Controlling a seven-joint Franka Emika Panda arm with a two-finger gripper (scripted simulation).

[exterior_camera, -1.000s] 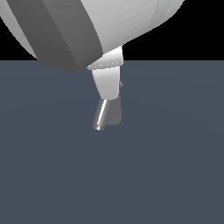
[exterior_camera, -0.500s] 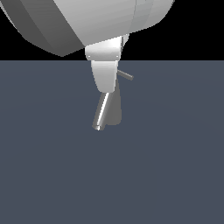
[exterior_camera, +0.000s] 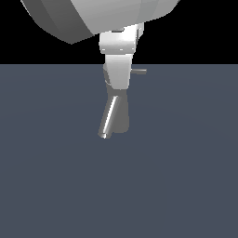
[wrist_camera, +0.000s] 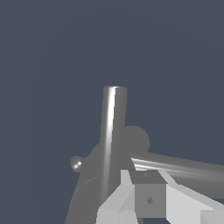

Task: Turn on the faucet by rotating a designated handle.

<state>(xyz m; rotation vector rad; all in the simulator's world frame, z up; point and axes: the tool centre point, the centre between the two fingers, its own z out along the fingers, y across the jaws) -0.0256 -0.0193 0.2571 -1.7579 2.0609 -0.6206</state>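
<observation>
While looking across the exterior view from left to right: first only bare blue-grey floor [exterior_camera: 42,162], then near the middle the faucet [exterior_camera: 118,116], standing upright on that floor, with its slanted shiny spout [exterior_camera: 108,122] pointing down toward the exterior view's left. Directly above and in front of the faucet's upper part, a white-grey robot arm [exterior_camera: 102,18], coming down from the top edge and hiding the cap. At the arm's lower end, the gripper [exterior_camera: 119,76], just over the faucet body; cannot tell from this view whether spread or pressed together. Just to the exterior view's right of the gripper, the handle [exterior_camera: 140,71], a thin grey rod sticking out level from behind it; touching or only beside, cannot tell. Further right, again only floor. From the wrist view: the spout [wrist_camera: 112,131] as a long bright rod, a small rounded knob [wrist_camera: 77,164] beside the faucet body [wrist_camera: 87,192], the handle [wrist_camera: 183,168] running away to the edge, and both pale fingers [wrist_camera: 146,197] of the gripper close against the handle; the tool's state stays unclear.
</observation>
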